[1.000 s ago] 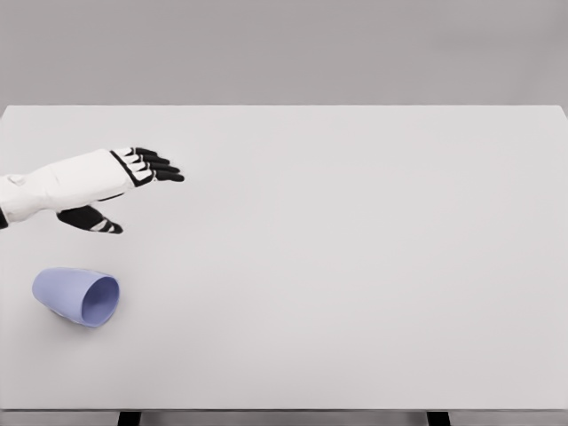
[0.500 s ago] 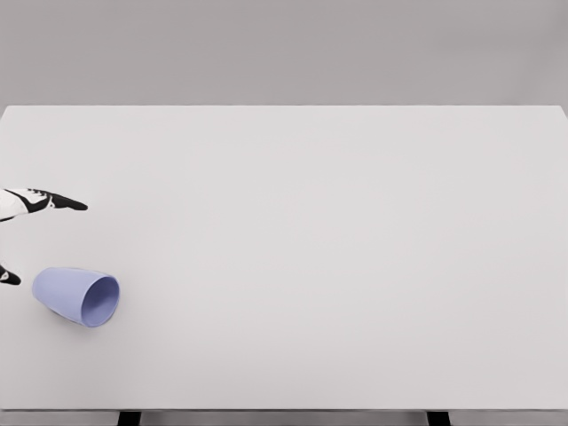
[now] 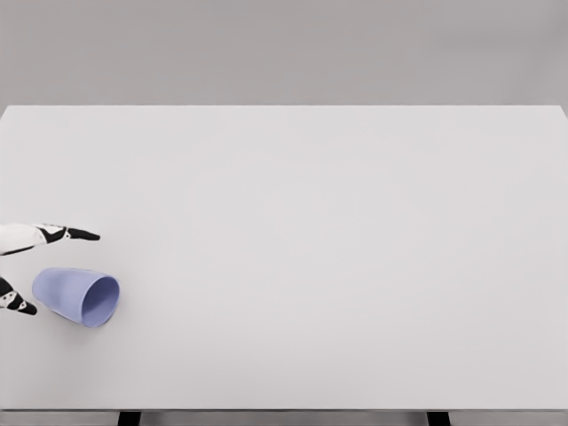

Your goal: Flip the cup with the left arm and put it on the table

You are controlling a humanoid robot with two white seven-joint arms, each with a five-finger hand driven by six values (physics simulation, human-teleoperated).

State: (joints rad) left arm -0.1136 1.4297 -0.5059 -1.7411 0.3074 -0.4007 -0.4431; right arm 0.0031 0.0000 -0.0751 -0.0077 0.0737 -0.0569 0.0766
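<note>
Cup (image 3: 76,296), pale blue, lies on its side near the front-left of the table (image 3: 337,266), its open mouth facing right and a little toward the camera, so it has yet to be flipped. The left robot hand (image 3: 27,266) brackets its closed end: the thumb sits low beside the base and a finger reaches out above, spread apart and holding nothing, seemingly so the cup fits between them. Most of the hand is cut off by the frame edge, so contact is uncertain.

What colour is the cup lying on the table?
The cup is light purple-blue, seen in the head view.
</note>
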